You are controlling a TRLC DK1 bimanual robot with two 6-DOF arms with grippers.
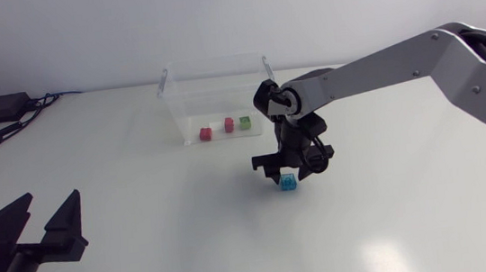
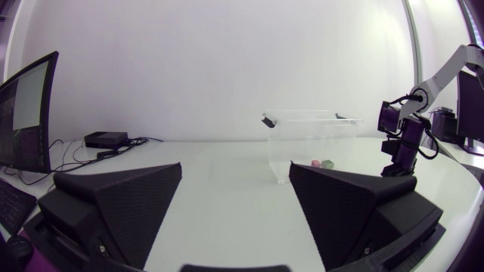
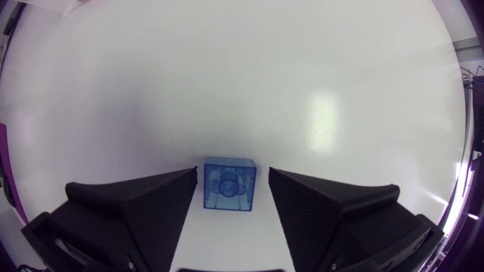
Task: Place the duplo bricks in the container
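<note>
R pincer (image 3: pixel 232 171) hanging open over table, fingers straddling blue brick (image 3: pixel 229 187) w/o touching it. Container (image 1: pixel 187 106) sitting near pincer, holding red brick (image 1: pixel 206 133), pink brick (image 1: pixel 228 125), green brick (image 1: pixel 245 123). L pincer (image 2: pixel 234 172) gaping open, well apart.

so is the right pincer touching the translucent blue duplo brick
Cannot tell. The right wrist view shows bare table between the translucent blue duplo brick and one finger of the right pincer, but the other finger sits right at its corner.
</note>
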